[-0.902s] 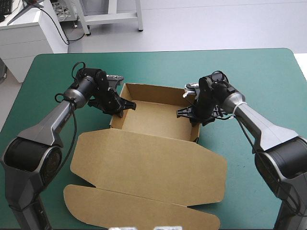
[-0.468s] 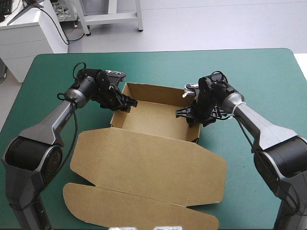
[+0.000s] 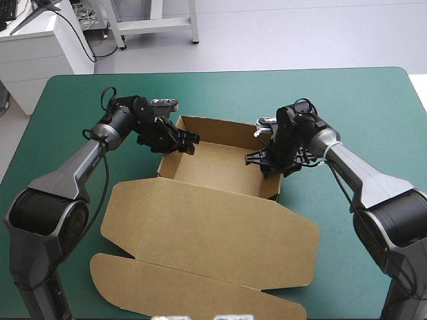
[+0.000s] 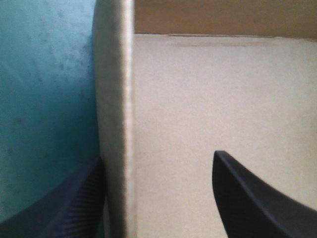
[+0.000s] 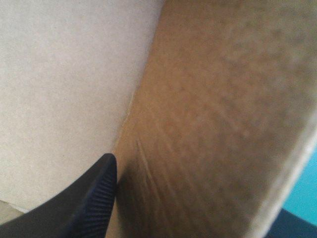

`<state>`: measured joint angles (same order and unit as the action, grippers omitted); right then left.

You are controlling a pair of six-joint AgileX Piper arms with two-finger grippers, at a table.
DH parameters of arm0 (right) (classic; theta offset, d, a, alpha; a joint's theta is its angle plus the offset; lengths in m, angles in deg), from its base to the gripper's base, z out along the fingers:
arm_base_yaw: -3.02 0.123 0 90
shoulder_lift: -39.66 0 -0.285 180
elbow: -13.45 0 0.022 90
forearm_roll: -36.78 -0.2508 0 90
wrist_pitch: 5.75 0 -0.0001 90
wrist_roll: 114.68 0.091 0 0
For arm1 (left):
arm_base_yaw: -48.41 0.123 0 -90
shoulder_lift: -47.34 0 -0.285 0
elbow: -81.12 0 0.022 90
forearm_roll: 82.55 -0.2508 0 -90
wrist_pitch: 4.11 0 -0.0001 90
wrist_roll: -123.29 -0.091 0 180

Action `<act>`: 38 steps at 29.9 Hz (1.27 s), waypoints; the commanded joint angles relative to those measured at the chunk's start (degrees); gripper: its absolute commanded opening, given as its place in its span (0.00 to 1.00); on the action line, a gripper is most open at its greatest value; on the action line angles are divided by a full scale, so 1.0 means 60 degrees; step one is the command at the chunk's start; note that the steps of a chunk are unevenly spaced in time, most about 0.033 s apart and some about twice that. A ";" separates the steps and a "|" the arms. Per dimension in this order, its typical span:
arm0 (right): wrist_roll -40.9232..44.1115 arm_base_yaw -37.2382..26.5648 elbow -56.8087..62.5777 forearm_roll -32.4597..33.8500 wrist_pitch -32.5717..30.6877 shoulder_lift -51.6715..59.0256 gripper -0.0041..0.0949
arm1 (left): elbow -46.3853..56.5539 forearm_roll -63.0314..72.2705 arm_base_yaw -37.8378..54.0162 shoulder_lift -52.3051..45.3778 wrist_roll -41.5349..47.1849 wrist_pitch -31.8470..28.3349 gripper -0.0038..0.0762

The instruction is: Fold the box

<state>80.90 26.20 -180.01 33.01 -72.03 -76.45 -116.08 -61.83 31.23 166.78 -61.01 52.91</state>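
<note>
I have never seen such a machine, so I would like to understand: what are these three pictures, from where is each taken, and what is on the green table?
This is a robot with two arms, each ending in a black two-fingered claw. One picture looks down from above on the teal-green table. On it lies a brown box: an open tray with its lid flat. The other two pictures come from cameras at the wrists, looking along each claw. The left claw is open, one finger outside the tray's left wall, the other inside. The right claw is open at the right wall.
</note>
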 commanded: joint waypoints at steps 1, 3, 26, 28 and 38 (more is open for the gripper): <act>0.0137 -0.0011 -0.0598 -0.0050 0.0200 0.0557 0.54 | -0.0352 0.0467 -0.0072 -0.0493 -0.0245 -0.0008 0.60; 0.0154 -0.0028 -0.0984 0.0108 0.0196 0.0649 0.54 | -0.0580 0.0199 -0.0072 -0.0509 -0.0245 0.0245 0.60; 0.0673 -0.0028 -0.1947 0.1114 -0.0901 0.2112 0.54 | -0.4111 -0.2493 -0.0072 -0.1419 0.0421 0.2855 0.60; 0.0673 -0.0028 -0.1947 0.0974 -0.0901 0.2203 0.54 | -0.4111 -0.2335 -0.0072 -0.1756 0.0421 0.2855 0.60; 0.0636 -0.0028 -0.1805 0.0873 -0.0901 0.2192 0.54 | -0.4003 -0.1274 -0.0072 -0.3571 0.0116 0.2867 0.60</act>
<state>85.27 26.20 -189.84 37.89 -76.92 -65.99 -138.88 -71.96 31.00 151.00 -60.05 67.44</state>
